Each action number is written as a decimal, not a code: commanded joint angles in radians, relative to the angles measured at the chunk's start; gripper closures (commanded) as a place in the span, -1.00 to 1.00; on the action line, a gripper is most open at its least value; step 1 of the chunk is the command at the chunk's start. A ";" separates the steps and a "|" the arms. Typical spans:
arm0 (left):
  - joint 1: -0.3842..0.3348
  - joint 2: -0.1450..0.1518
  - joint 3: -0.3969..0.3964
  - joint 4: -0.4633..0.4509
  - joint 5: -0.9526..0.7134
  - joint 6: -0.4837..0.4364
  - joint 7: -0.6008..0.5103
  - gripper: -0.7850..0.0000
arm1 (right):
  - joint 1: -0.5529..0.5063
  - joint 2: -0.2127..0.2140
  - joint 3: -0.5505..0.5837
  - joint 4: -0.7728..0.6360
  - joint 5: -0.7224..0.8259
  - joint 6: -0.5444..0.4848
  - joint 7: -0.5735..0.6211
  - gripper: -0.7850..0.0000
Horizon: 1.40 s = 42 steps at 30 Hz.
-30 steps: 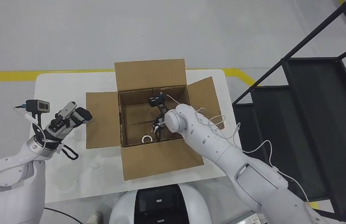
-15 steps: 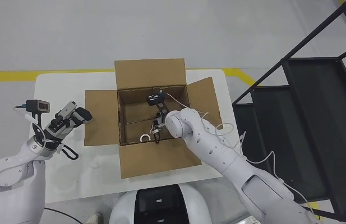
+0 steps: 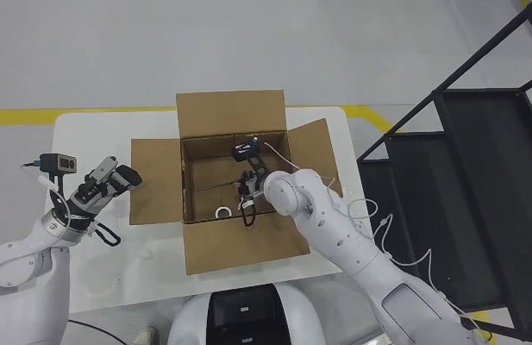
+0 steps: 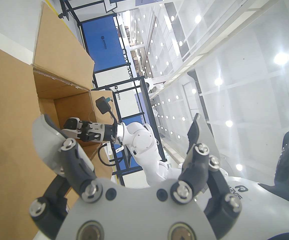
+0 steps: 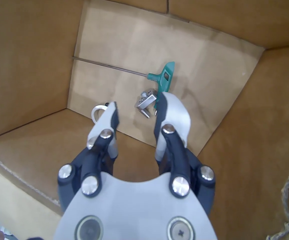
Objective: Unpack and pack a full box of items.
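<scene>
Found cardboard box (image 3: pixel 235 185) open at the middle of the white table (image 3: pixel 93 147), all four flaps folded out. Noted right gripper (image 5: pixel 137 102) inside the box, fingers apart and holding nothing, above a small metal bracket (image 5: pixel 145 102) on the box floor. Recorded green T-handle hex key (image 5: pixel 165 76) just beside the bracket and white ring (image 5: pixel 98 111) nearby. Observed left gripper (image 4: pixel 119 119) over the table beside the box's left flap, fingers spread wide, empty

A white bench (image 3: pixel 153 267) carries one open cardboard box (image 3: pixel 233 114), set near its middle. The box's four flaps are spread outward, and the right flap reaches close to the bench's right edge.
</scene>
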 commanded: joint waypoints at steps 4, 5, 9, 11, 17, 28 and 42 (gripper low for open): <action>0.000 0.000 0.000 0.000 0.000 0.000 0.000 -1.00 | -0.002 0.000 0.000 -0.003 -0.001 -0.005 -0.002 -1.00; 0.000 0.000 0.000 0.000 0.000 0.000 0.000 -1.00 | -0.002 0.000 0.000 -0.003 -0.001 -0.005 -0.002 -1.00; 0.000 0.000 0.000 0.000 0.000 0.000 0.000 -1.00 | -0.002 0.000 0.000 -0.003 -0.001 -0.005 -0.002 -1.00; 0.000 0.000 0.000 0.000 0.000 0.000 0.000 -1.00 | -0.002 0.000 0.000 -0.003 -0.001 -0.005 -0.002 -1.00; 0.000 0.000 0.000 0.000 0.000 0.000 0.000 -1.00 | -0.002 0.000 0.000 -0.003 -0.001 -0.005 -0.002 -1.00; 0.000 0.000 0.000 0.000 0.000 0.000 0.000 -1.00 | 0.133 -0.030 -0.073 0.179 -0.068 0.001 0.017 -1.00; 0.000 0.000 0.000 0.000 0.000 0.000 0.000 -1.00 | 0.271 -0.112 -0.207 0.450 -0.039 -0.045 0.039 0.00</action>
